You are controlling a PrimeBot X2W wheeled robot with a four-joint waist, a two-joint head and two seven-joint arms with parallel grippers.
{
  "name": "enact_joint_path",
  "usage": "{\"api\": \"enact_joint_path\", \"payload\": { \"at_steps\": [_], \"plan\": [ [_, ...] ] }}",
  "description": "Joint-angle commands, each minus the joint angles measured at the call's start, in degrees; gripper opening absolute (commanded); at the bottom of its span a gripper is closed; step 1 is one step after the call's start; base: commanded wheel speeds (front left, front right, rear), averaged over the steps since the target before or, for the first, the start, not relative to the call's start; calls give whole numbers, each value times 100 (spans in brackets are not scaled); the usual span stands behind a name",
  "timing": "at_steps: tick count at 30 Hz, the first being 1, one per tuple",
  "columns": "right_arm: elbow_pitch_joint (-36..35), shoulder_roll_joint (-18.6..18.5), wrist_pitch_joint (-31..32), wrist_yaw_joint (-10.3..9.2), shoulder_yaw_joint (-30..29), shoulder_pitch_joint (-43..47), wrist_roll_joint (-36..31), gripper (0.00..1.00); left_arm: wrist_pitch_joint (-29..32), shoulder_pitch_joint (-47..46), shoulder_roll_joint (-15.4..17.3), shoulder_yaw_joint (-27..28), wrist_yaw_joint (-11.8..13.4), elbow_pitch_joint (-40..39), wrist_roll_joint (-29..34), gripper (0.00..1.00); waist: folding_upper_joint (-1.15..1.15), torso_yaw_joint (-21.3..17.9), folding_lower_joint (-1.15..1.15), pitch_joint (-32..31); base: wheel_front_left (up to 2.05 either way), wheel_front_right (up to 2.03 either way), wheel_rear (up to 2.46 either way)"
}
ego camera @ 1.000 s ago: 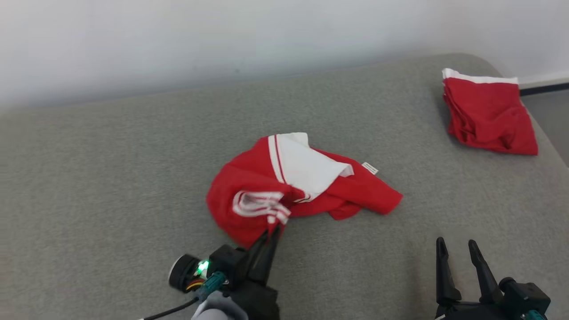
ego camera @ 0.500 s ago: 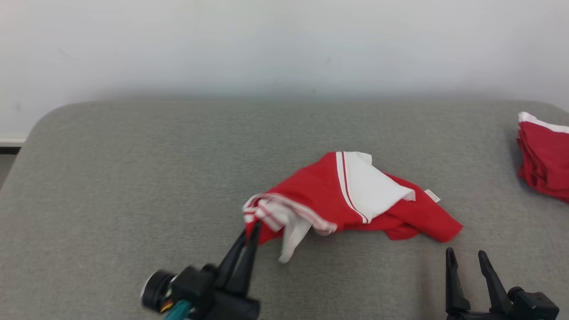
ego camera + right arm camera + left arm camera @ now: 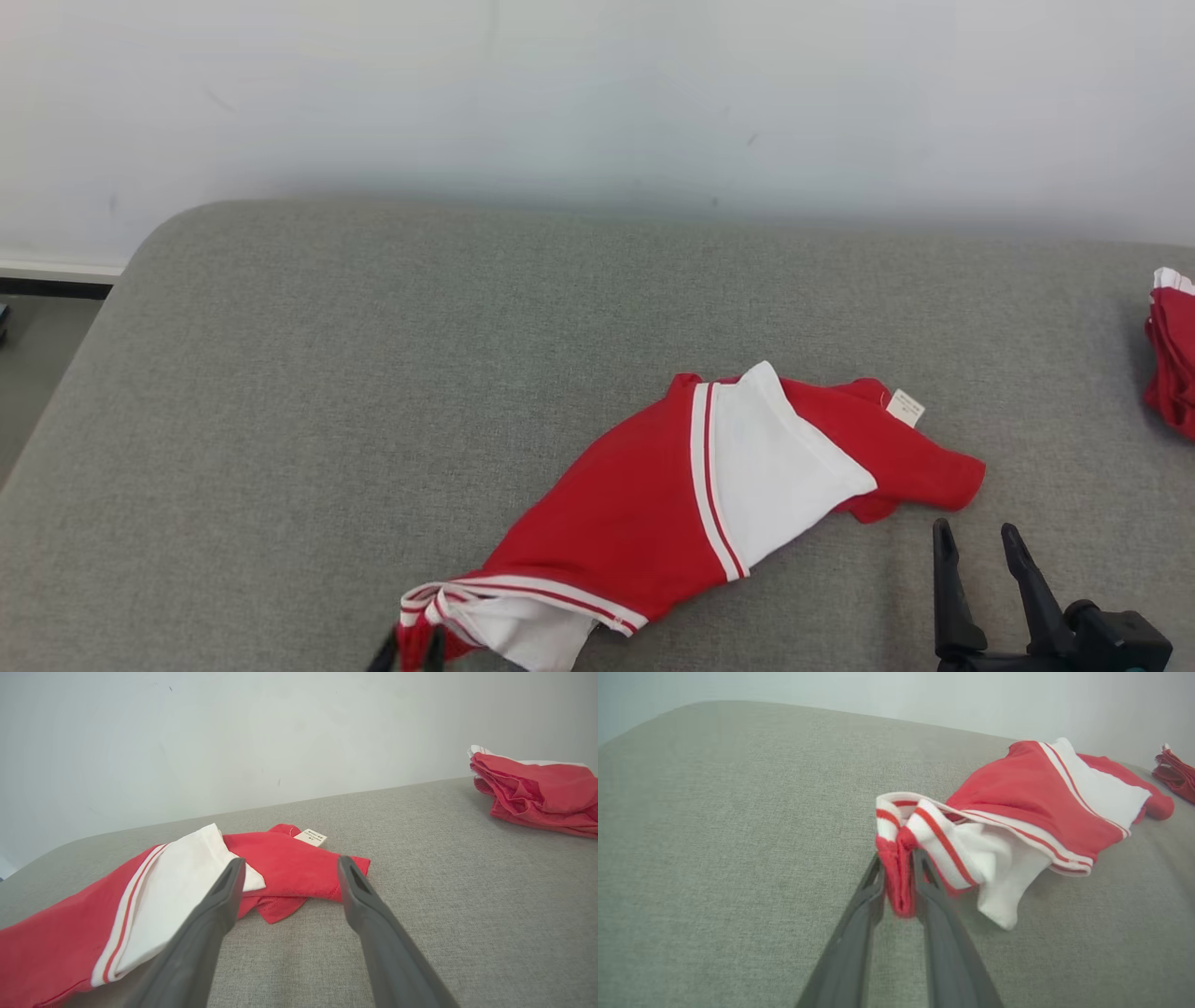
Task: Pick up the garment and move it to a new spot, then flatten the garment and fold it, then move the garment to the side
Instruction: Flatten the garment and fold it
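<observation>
The left end effector (image 3: 899, 861) is clamped on a bunched red edge of the garment (image 3: 644, 504), which lies stretched across the grey worktop (image 3: 280, 373), lifted at that corner. The right end effector (image 3: 976, 541) has its fingers apart, near the garment's other end. A red pile (image 3: 537, 788) lies well apart.

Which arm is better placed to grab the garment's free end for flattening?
Right: the right fingers stand open beside the garment at its tagged end; the left fingers are shut on its striped hem.
</observation>
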Motion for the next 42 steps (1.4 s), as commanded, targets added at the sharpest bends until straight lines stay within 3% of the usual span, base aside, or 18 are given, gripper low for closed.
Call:
{"api": "enact_joint_path", "payload": {
  "at_steps": [1, 8, 14, 20, 32, 42],
  "plan": [
    [6, -32, -4, -15, -10, 14, -12, 100, -33, -21, -32, 82, -32, -23, 88, 100, 0, -10, 0, 0, 0, 0, 0],
    [17, -4, -4, -15, -55, 56, -4, 100, -33, 43, -178, 954, -93, -1071, 559, 100, 0, 1, 0, -47, 0, 0, 0],
    [35, 46, -4, -15, -3, -7, -1, 100, -35, -81, -242, 1162, -278, -1392, 952, 100, 0, -123, 0, -88, 0, 0, 0],
    [39, 67, -4, -15, -5, -28, 26, 100, -35, -277, -307, 750, -456, -1225, 1342, 100, 0, -354, 0, -39, 0, 0, 0],
    [-5, 103, -4, -15, -24, -158, 27, 100, -27, -810, -402, -517, -698, -12, 1720, 100, 0, -904, 0, 302, 0, 0, 0],
    [-10, 145, -4, -15, -6, -251, 8, 100, -31, -1245, -417, -817, -741, 1176, 1655, 100, 0, -1205, 0, 493, 0, 0, 0]
  ]
}}
